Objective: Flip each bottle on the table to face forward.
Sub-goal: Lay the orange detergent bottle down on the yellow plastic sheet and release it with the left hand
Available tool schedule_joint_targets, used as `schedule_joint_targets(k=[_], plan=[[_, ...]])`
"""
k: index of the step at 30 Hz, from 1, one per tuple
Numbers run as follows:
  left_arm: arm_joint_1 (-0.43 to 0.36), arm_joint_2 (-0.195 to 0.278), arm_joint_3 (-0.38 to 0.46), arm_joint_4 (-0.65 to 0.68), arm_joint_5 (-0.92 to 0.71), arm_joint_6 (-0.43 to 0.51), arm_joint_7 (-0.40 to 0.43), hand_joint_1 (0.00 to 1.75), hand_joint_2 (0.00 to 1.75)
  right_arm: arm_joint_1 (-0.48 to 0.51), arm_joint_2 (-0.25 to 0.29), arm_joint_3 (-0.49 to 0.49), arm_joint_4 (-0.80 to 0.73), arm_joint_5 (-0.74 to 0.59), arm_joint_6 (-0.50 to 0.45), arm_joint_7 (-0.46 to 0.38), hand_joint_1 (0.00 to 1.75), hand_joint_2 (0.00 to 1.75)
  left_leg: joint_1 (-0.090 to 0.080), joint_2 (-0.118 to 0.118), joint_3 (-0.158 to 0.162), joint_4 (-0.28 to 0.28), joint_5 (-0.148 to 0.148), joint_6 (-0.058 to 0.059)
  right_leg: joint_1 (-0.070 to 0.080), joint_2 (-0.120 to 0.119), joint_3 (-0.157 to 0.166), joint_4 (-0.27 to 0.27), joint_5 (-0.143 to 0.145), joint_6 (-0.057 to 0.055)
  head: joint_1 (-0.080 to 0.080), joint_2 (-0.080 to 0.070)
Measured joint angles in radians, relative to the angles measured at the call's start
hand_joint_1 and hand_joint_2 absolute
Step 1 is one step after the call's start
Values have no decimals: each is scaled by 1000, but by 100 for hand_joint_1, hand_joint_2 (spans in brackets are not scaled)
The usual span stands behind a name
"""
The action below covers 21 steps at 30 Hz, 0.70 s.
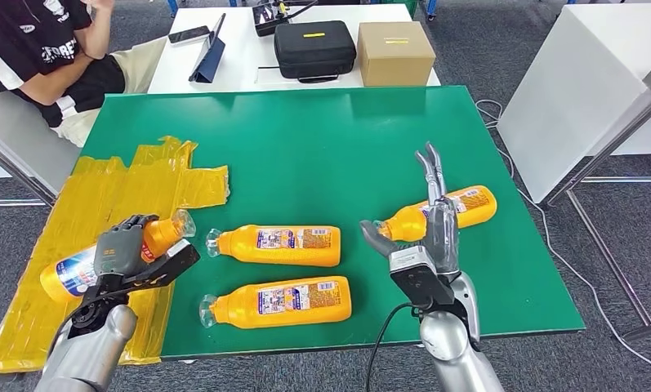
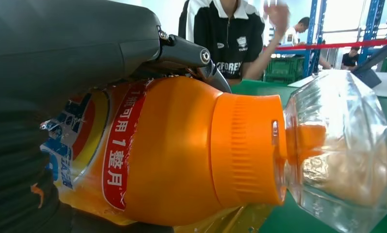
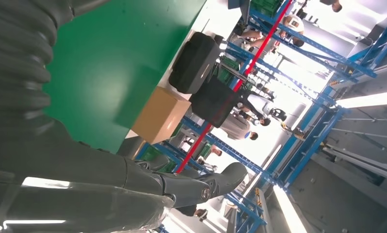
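- Four orange bottles are in play on the green table (image 1: 322, 139); I place everything relative to the upper middle bottle (image 1: 277, 245), which lies on its side with its clear cap pointing toward the robot's left.
- Just nearer the robot than that landmark lies the lower middle bottle (image 1: 281, 302), parallel to it and apart from it, cap pointing the same way.
- To the landmark's left, over the yellow tape patch (image 1: 101, 204), the left hand (image 1: 119, 249) is wrapped around the left bottle (image 1: 73, 269); the left wrist view shows its blue and red label and clear cap close up. I cannot tell whether it is lifted or resting on the tape.
- To the landmark's right, the right bottle (image 1: 444, 212) lies angled, cap toward the landmark. The right hand (image 1: 432, 233) is over it with fingers extended and spread, thumb out by the cap, holding nothing.
- Risk on the left, as I judge it: the grasp sits on the smooth body, so turning the bottle could let it slip or roll off the table's near-left corner.
- Risk on the right: closing from this angle could push the round bottle away or roll it toward the table's right edge.
- Either bottle, released carelessly, could roll into the middle pair.
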Motion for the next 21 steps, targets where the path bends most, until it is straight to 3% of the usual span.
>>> schedule_joint_targets(k=[11, 12, 15, 16, 21], plan=[[-35, 1, 21, 93, 12, -1, -15, 175, 175, -21, 0, 0, 28, -4, 6, 2, 0, 175, 0, 0, 1, 0, 0, 0, 0, 0, 1, 0, 0, 0, 0, 0], [-36, 1, 22, 96, 12, -1, -15, 149, 175, -23, 0, 0, 30, -4, 6, 2, 0, 175, 0, 0, 2, 0, 0, 0, 0, 0, 1, 0, 0, 0, 0, 0], [-39, 2, 25, 104, 12, -1, -15, 19, 175, -25, 0, 0, 37, -4, 6, 2, 0, 175, 0, 0, 2, 0, 0, 0, 0, 0, 1, 0, 0, 0, 0, 0], [-39, 2, 26, 106, 13, -1, -14, 0, 175, -25, 0, 0, 39, -5, 6, 2, 0, 175, 0, 0, 2, 0, 0, 0, 0, 0, 1, 0, 0, 0, 0, 0], [-38, 1, 34, 118, 15, 3, -8, 0, 175, -28, 0, 2, 46, -13, 7, 8, 0, 175, 0, 0, 1, 0, 0, 0, 0, 0, 1, 0, 0, 0, 0, 0]])
